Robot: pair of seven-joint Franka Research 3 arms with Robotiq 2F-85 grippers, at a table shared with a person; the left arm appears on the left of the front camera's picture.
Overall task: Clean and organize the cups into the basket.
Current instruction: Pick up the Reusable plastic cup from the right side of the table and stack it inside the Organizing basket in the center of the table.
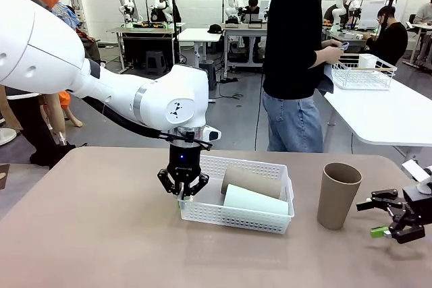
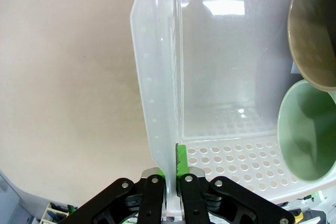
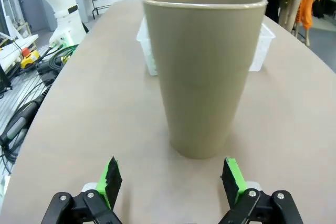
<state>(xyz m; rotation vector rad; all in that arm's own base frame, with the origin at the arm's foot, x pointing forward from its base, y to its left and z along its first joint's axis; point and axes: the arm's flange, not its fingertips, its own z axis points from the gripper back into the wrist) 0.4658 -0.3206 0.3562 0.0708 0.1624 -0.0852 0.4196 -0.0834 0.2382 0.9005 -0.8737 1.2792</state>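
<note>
Three cups: one lying brown-tan cup (image 1: 251,181) and one mint-green cup (image 1: 255,202) lie inside the one white basket (image 1: 236,218); one upright brown-tan cup (image 1: 339,195) stands on the surface (image 1: 101,234). The left pincer (image 1: 183,195) clamps the basket wall; the right pincer (image 1: 372,218) gapes empty beside the upright cup.

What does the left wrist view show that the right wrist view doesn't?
Left wrist, not right wrist: the left claw shut on the side wall of the shallow white perforated plastic basket, and the open mouths of a pale mint green tumbler and a brown-tan tumbler lying inside it. Right wrist, not left wrist: a second brown-tan tumbler standing upright on the smooth tan tabletop, just ahead of the open right claw, untouched. Shared: the basket and the tabletop.
</note>
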